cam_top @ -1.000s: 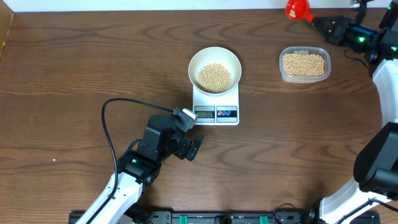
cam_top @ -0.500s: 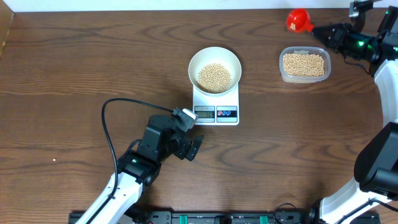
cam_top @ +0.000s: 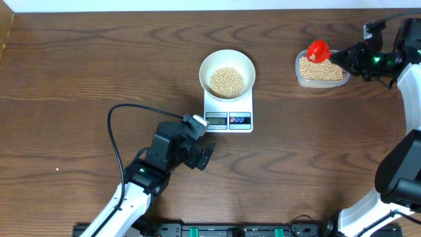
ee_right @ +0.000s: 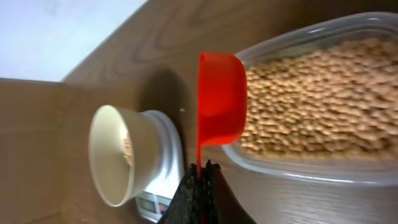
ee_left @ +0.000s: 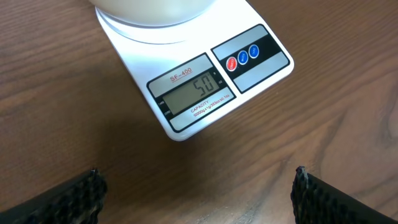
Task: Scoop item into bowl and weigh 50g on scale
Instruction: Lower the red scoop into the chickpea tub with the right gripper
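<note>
Where the left arm comes in from the near edge of the table (cam_top: 79, 66), the left gripper (cam_top: 206, 157) is held over the wood just short of the front of the scale (cam_top: 229, 112) — fingers spread wide, holding nothing. Right gripper (cam_top: 342, 58), near the far right corner, is clamped on the handle of a red scoop (cam_top: 318, 50). Scale sits about mid-table, slightly toward the far edge. Bowl (cam_top: 227, 56) stands upright on its platform. Tub (cam_top: 321, 82) lies near the far right corner, well apart from the scale. Scoop cup is at the tub's far rim, tipped on its side; contents cannot be told. Beans (cam_top: 227, 80) form a heap in the bowl — more fill the tub. Display (ee_left: 193, 92) reads 50.
</note>
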`<action>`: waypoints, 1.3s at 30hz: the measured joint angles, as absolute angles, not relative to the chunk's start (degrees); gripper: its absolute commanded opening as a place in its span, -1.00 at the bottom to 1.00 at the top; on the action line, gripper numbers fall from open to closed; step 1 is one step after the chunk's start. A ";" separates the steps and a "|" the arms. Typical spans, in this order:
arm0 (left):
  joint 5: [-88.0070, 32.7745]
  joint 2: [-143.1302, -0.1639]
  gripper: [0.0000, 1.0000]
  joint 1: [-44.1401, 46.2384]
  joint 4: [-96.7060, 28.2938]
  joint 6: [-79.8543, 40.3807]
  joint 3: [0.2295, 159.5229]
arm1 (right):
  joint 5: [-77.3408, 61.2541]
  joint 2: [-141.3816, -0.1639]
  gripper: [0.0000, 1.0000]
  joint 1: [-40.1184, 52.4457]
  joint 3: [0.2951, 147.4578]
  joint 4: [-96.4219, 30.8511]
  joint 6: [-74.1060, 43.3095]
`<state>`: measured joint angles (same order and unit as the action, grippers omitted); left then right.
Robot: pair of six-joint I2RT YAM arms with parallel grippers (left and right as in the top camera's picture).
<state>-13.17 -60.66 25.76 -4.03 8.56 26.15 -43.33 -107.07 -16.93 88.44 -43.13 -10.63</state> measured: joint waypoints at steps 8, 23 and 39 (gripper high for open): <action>-13.17 -60.66 0.94 25.76 -4.05 8.56 26.15 | -36.21 -107.07 -0.98 -16.93 88.44 -43.79 -5.85; -13.17 -60.66 0.94 25.76 -4.03 8.56 26.15 | -16.71 -107.07 -0.98 -11.05 88.44 -43.79 8.40; -13.17 -60.66 0.94 25.76 -4.03 8.56 26.15 | 9.80 -107.07 -0.98 1.30 88.44 -40.95 18.81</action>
<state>-13.17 -60.66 25.76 -4.03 8.56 26.15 9.80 -107.07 1.30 88.44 -40.95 18.81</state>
